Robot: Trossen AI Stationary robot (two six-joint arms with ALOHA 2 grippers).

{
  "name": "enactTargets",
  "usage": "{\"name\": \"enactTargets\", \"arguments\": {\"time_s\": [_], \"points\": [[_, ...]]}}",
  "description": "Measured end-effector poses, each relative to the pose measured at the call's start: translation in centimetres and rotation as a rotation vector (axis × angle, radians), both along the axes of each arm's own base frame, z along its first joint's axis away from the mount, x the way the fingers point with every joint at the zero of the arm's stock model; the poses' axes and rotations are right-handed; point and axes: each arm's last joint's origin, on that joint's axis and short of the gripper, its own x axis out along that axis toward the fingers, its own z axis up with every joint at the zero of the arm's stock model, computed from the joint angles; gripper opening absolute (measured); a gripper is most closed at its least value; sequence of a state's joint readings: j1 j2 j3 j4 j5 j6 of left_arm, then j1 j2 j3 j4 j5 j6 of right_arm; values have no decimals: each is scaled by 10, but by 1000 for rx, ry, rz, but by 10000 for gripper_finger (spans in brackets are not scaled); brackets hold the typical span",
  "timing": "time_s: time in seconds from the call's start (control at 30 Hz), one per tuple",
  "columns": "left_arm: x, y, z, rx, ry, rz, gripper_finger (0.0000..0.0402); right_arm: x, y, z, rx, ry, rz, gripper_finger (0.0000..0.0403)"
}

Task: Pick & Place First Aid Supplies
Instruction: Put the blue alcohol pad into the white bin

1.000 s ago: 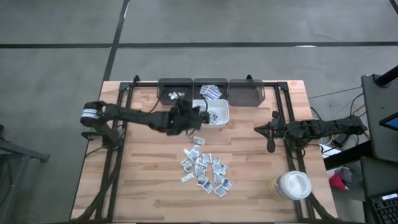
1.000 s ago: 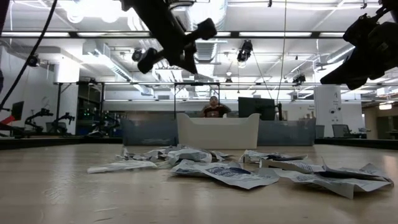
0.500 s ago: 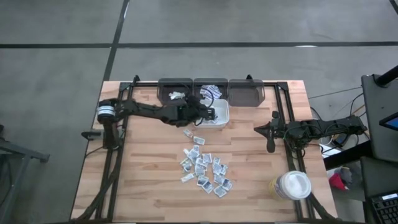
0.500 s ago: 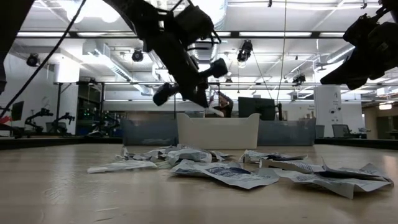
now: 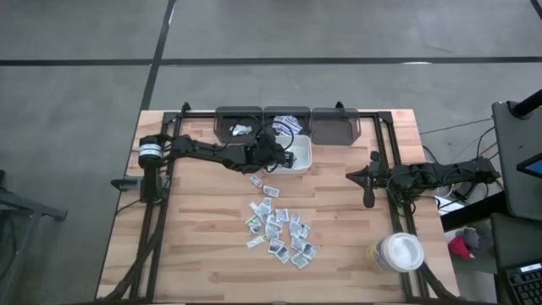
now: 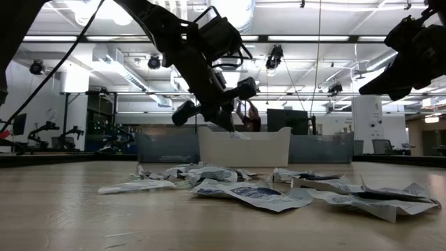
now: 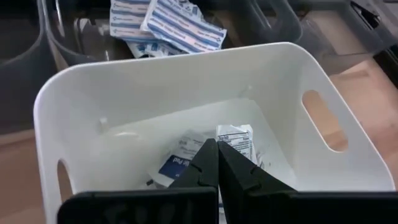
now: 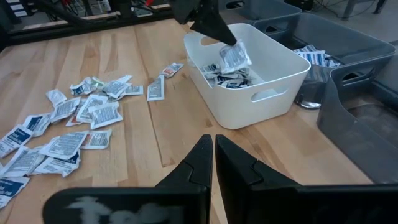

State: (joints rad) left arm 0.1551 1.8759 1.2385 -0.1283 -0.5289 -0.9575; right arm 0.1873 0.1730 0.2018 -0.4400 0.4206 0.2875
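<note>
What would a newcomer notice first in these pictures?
First, the left gripper over the white bin at the table's far middle, shut on a sachet hanging above the bin's contents. Next, the heap of loose sachets on the wooden table in front of the bin. The right gripper waits at the right side.

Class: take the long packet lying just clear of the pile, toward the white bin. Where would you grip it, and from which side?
Probably from straight above, pinching across the long packet's narrow width near its middle: it lies flat on the table, with bare wood along both long edges.
</note>
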Motion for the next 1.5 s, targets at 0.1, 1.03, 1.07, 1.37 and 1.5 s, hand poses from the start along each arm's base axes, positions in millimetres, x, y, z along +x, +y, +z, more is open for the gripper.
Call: {"name": "enactTargets", "arguments": {"time_s": [0.1,1.03,1.07,1.37,1.5], "points": [[0,0,0,2,10,-25,0,0,0,0,0,0,0,18],[-2,-89,25,-142,7,-552,119,0,0,0,1,-2,1,18],[-3,-97,24,-139,23,-578,119,0,0,0,1,-2,0,18],[-19,-146,15,-143,187,-712,117,0,0,0,1,-2,0,18],[-26,-150,10,-177,261,-692,117,0,0,0,1,-2,1,18]]}}
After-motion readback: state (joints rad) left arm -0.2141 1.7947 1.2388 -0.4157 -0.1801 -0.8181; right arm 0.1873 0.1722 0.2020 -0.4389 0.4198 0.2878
